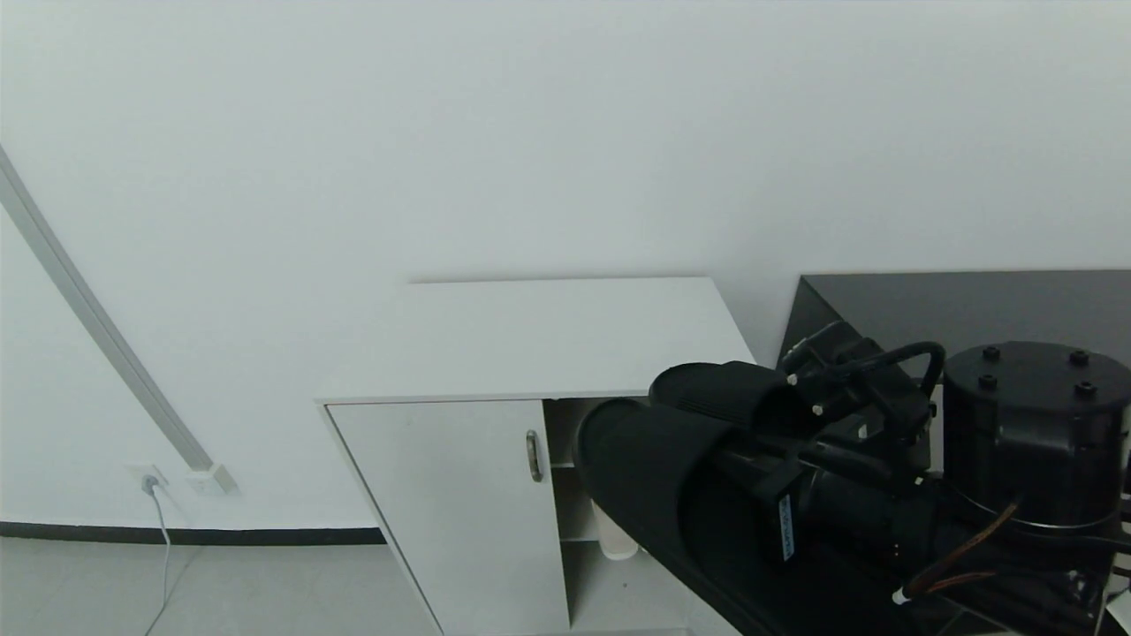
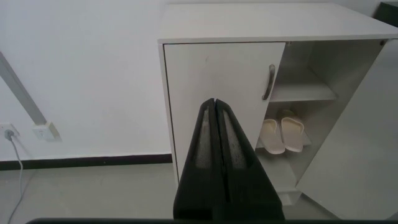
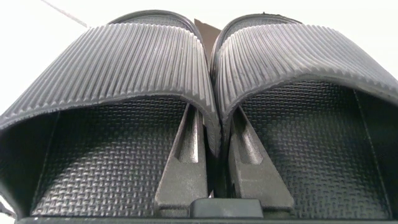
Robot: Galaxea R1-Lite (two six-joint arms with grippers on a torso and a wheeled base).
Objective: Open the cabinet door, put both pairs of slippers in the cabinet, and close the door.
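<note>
Black slippers (image 1: 671,459), clamped in right gripper (image 3: 214,149) at open cabinet's (image 1: 548,336) four o'clock, await shelving; beige pair (image 2: 283,134) inside; left gripper (image 2: 215,106) closed, empty.

Lighting: bright, even and diffuse, from overhead; plain white wall (image 1: 565,132) uniformly lit; open interior of white board cabinet (image 1: 459,495) in soft shade; black ribbed rubber slippers (image 3: 137,62) lit along the straps, footbeds dark beneath.

The 2 black slippers (image 3: 149,62) have fine ribbing across the straps and a cross-hatch texture on the footbeds. The cabinet (image 2: 217,68) is plain white with a grey metal handle (image 2: 269,82), and the cream slippers (image 2: 283,134) inside it are unpatterned
</note>
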